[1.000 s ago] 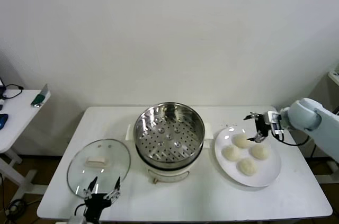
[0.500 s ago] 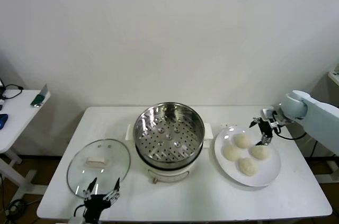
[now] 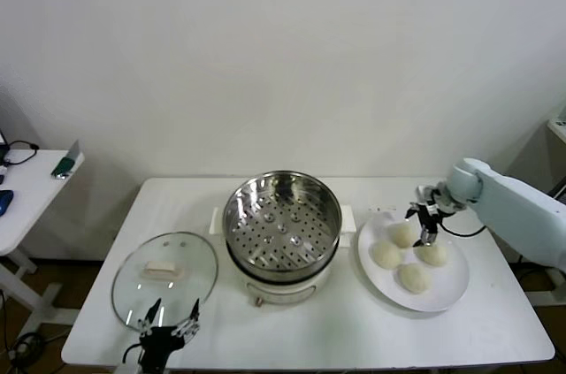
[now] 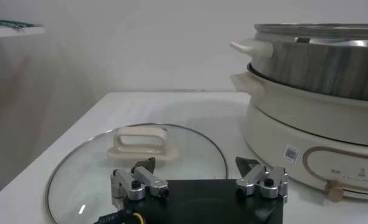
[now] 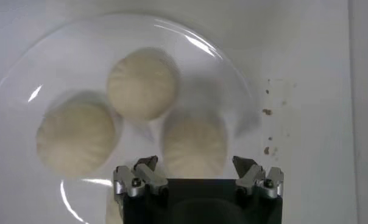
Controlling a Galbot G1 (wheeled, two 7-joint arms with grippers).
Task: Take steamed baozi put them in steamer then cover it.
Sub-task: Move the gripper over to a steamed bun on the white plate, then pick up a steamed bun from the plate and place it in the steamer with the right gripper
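The right tool (image 3: 423, 223), fingers apart, hung directly over the baozi (image 5: 193, 145) on the plate (image 3: 453, 290), steamer (image 3: 282, 217) well leftward.

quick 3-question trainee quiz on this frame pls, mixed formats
1. True or false: the steamer already holds a bun.
2. How many steamed baozi lie on the plate?
3. Multiple choice: the right gripper is A) over the plate, fingers open; B) shut on the cover; C) inside the steamer.

Key: 1 false, its perforated floor is bare. 2 four. 3 A; the wrist view shows open fingers above a bun. The left gripper waits open at the table's near edge by the cover.
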